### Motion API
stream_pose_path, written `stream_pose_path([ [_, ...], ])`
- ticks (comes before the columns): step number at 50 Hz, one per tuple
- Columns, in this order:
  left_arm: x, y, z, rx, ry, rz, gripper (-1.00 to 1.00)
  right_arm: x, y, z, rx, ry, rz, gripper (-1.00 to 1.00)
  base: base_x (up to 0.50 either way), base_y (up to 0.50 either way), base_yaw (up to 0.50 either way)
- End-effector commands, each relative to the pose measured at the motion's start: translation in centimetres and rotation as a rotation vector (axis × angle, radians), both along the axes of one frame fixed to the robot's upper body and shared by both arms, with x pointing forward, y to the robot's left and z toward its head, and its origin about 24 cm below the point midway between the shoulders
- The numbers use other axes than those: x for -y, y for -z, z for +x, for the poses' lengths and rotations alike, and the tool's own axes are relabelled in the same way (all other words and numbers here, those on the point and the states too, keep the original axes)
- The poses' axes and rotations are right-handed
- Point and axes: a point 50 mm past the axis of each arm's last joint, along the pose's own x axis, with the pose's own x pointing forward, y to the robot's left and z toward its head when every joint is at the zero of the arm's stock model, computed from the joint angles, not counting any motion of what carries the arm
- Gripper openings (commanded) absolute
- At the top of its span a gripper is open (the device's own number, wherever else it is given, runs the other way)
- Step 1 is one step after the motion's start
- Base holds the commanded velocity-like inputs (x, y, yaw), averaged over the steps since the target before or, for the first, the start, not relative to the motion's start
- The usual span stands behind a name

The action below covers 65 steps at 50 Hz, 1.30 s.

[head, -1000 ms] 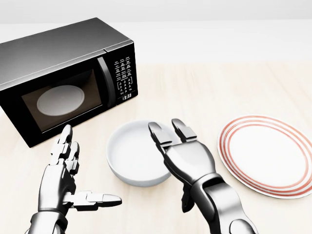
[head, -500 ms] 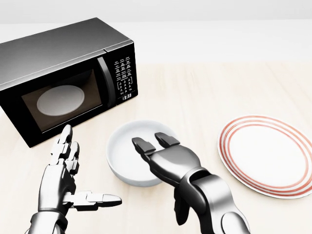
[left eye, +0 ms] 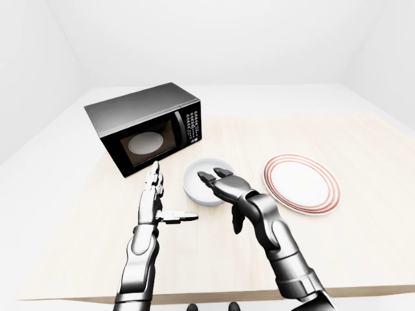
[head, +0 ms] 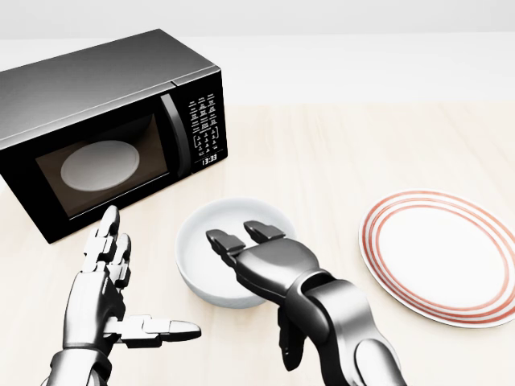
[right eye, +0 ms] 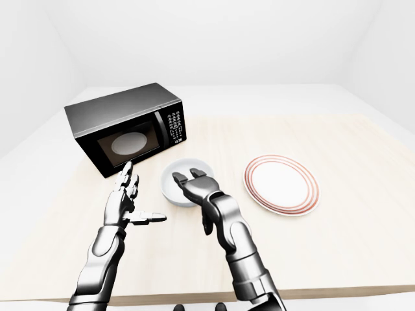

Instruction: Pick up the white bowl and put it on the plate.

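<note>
The white bowl [head: 199, 251] stands upright on the table, in the lower middle of the head view. My right hand [head: 249, 273] lies palm-down over the bowl's right and lower rim. Its fingers [head: 229, 240] stretch out flat over the inside of the bowl, and its thumb hangs below the rim; it is open and not closed round the bowl. My left hand [head: 137, 289] is open and empty, to the left of the bowl and apart from it. The red-ringed white plate [head: 438, 257] lies empty to the right of the bowl.
A black microwave [head: 105, 129] with its door shut stands at the upper left, close behind the left hand and the bowl. The light wooden table [head: 338, 145] stretches to the right and top; its near edge shows in the left-eye view [left eye: 214, 299].
My right hand has moved left and turned palm-down, so its fingers now reach over the bowl's inside and hide more of its rim. The left hand, bowl and plate have not moved.
</note>
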Motion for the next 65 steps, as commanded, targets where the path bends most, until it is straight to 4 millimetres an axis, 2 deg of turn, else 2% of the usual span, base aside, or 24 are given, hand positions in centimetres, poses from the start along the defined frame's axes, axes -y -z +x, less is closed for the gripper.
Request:
stream_pose_path([
  [1, 0.0, 0.0, 0.0, 0.000, 0.000, 0.000, 1.00, 0.1, 0.5, 0.3, -0.024, 0.004, -0.018, 1.00, 0.00, 0.00, 0.00],
  [8, 0.0, 0.0, 0.0, 0.000, 0.000, 0.000, 1.00, 0.1, 1.4, 0.2, -0.057, 0.005, -0.038, 1.00, 0.00, 0.00, 0.00],
  [65, 0.0, 0.0, 0.0, 0.000, 0.000, 0.000, 1.00, 0.9, 3.4, 1.6, -0.064, 0.052, -0.102, 1.00, 0.00, 0.00, 0.00],
])
